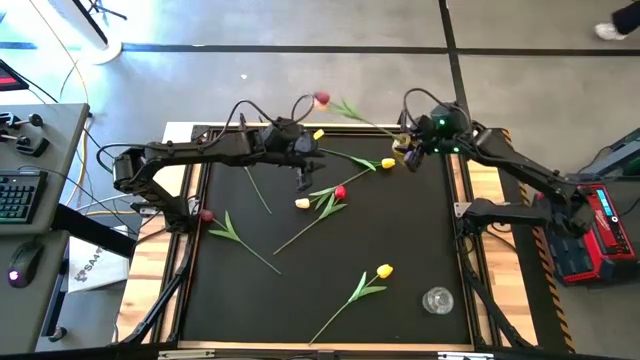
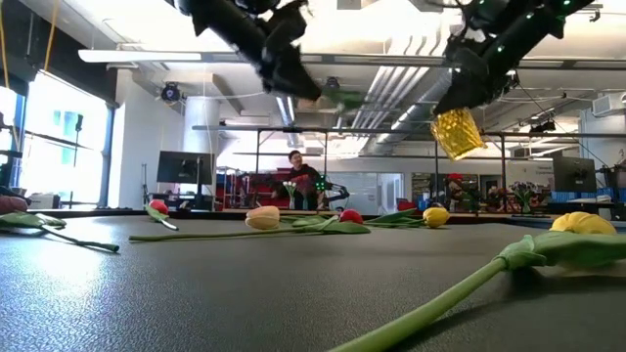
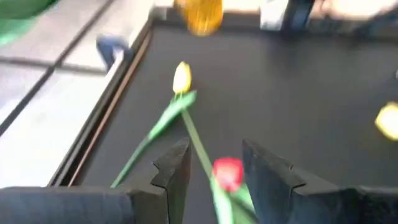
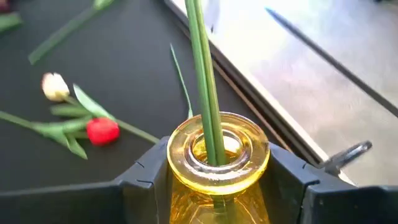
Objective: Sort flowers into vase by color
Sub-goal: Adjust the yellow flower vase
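Observation:
My right gripper (image 1: 409,150) (image 4: 217,177) is shut on a yellow glass vase (image 2: 457,133) near the table's far right corner. Two green stems (image 4: 205,81) stand in the vase, and a red tulip head (image 1: 321,99) leans out past the far edge. My left gripper (image 1: 303,182) (image 3: 217,171) hangs open above the table's middle, over a red tulip (image 3: 227,173) (image 1: 340,192), touching nothing. Lying flat on the black mat are a cream tulip (image 1: 302,203), yellow tulips (image 1: 388,163) (image 1: 318,134) (image 1: 384,271) and a dark red one (image 1: 207,215). My right gripper pinches the yellow vase just under its rim, at the neck (image 4: 180,180), one finger (image 4: 140,177) on each side. The vase is lifted clear of the table (image 2: 457,133) and hangs tilted. The two stems stick out of its mouth toward the far edge.
A clear glass vase (image 1: 437,300) stands near the table's near right corner. Raised wooden rails (image 1: 487,190) border the black mat. A keyboard (image 1: 15,195) and mouse sit on a desk to the left. A person (image 2: 296,176) sits in the room behind.

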